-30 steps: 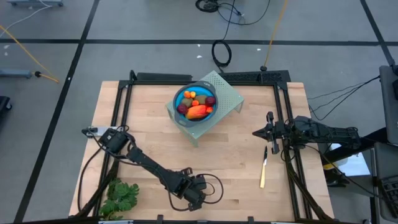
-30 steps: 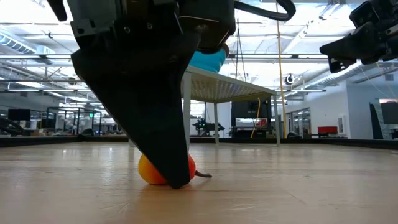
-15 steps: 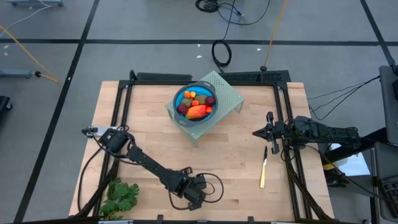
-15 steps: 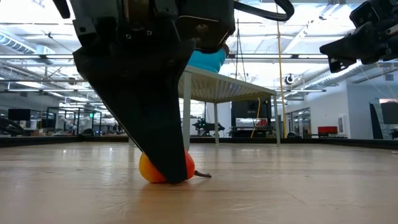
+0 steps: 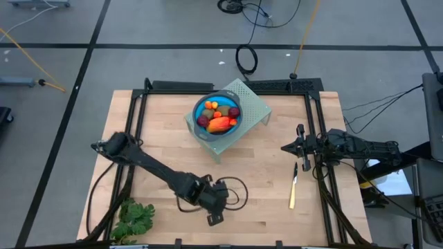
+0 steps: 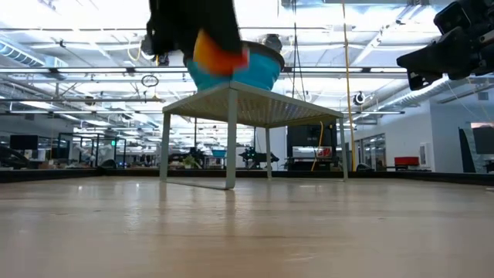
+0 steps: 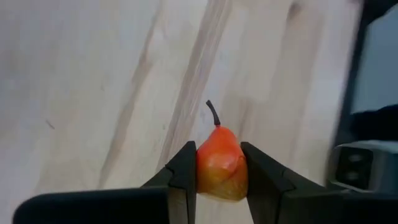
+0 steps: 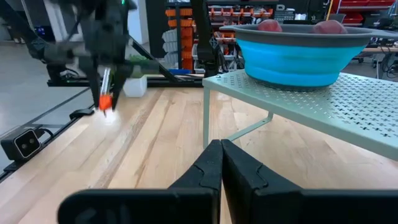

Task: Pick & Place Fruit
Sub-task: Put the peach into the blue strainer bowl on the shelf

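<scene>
While clamped by left gripper (image 7: 217, 171), glossy orange-red pear (image 7: 221, 163), thin dark stem, above pale wood; right gripper (image 8: 220, 163) closed

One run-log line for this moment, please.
left pincer: shut on toy pear, raised off table | right pincer: shut, parked | bowl: holds fruit

Blue bowl (image 5: 216, 111) on green perforated stand (image 5: 250, 104); leafy bunch (image 5: 136, 218), yellow-handled knife (image 5: 293, 187) on table (image 5: 263, 159).
</scene>
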### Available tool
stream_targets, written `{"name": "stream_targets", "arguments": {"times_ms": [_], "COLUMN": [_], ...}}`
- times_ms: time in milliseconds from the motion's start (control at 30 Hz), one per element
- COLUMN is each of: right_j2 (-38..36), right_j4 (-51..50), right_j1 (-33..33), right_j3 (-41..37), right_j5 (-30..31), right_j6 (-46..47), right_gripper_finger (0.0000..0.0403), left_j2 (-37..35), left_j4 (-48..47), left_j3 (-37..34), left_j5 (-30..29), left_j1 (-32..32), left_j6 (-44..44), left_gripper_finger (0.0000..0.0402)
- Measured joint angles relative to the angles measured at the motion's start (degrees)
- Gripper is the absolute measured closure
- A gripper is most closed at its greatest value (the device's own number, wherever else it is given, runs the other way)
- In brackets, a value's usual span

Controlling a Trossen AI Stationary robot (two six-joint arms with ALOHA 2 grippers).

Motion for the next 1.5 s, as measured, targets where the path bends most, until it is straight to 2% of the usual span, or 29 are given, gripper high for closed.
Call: {"name": "stream_targets", "arguments": {"times_ms": [267,533,1067,1333,1500], "right_j2": [0.0,0.0,0.0,0.0,0.0], "right_j4": [0.0,0.0,0.0,0.0,0.0], "right_j1": [0.0,0.0,0.0,0.0,0.0], "right_j3": [0.0,0.0,0.0,0.0,0.0], "right_j5": [0.0,0.0,0.0,0.0,0.0], "right_j6": [0.0,0.0,0.0,-0.1,-0.2], "right_gripper_finger": [0.0403,0.0403,0.0403,0.0403,0.0403], "left_j2": [-8.2,-13.2,-13.9,-13.9,-13.9], "left_j4": [0.0,0.0,0.2,1.0,1.0], "left_j3": [0.0,0.0,0.0,0.1,0.1], "left_j5": [-2.0,-5.5,-7.6,-8.3,-7.7], "left_j1": [0.6,0.6,0.6,2.0,3.2], "left_j6": [0.0,0.0,-0.8,-14.7,-26.9], "left_gripper_finger": [0.0313,0.0313,0.0313,0.0313,0.0289]}}
